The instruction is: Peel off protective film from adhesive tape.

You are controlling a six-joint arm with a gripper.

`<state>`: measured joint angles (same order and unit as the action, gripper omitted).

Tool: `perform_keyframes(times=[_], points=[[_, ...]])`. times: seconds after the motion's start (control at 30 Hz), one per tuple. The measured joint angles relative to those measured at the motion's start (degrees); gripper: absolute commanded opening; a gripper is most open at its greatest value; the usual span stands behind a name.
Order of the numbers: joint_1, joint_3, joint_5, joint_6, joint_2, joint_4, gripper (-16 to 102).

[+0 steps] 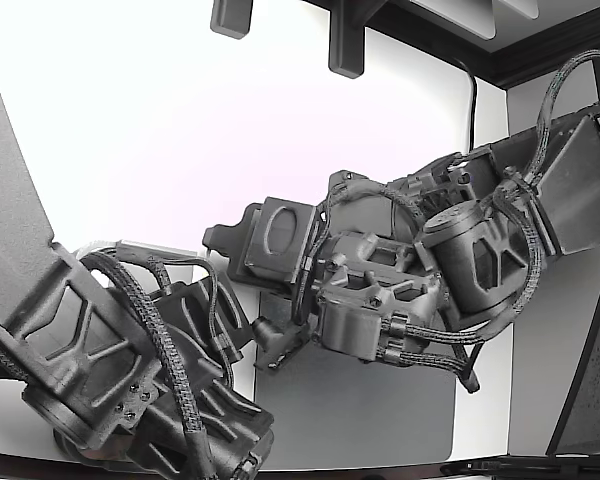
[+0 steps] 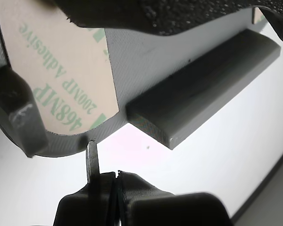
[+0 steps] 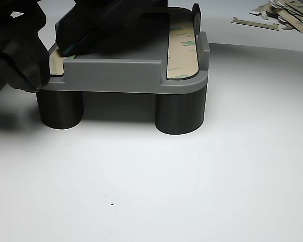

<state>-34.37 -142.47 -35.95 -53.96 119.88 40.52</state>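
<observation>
- Your film (image 2: 61,80) is the tan liner printed with green "468MP 200MP Adhesive" — it lies flat on the grey part (image 2: 146,61), its rounded end near the part's curved edge.
- In the other view you see a second taped strip (image 3: 182,48) along the part's right-hand side, liner on and lying flat.
- Your claw (image 2: 114,181) sits just off the part's edge, its two tips pressed together with only a hairline seam between them — you can't tell whether anything is caught in that seam.
- A thin dark blade (image 2: 92,157) stands up from the claw and reaches the part's rim right by the film's rounded end.
- The part stands on round legs (image 3: 181,113) on the white bench (image 3: 192,191).
- In the exterior view, two dark arms (image 1: 400,280) crowd over the workpiece.
- Far off on the bench, a heap of peeled scraps (image 3: 283,12).
</observation>
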Motion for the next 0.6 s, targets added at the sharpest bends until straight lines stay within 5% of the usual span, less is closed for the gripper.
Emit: perform_keyframes(times=[0.6], points=[[-0.2, 0.8, -0.1, 0.2, -0.6, 0.2, -11]])
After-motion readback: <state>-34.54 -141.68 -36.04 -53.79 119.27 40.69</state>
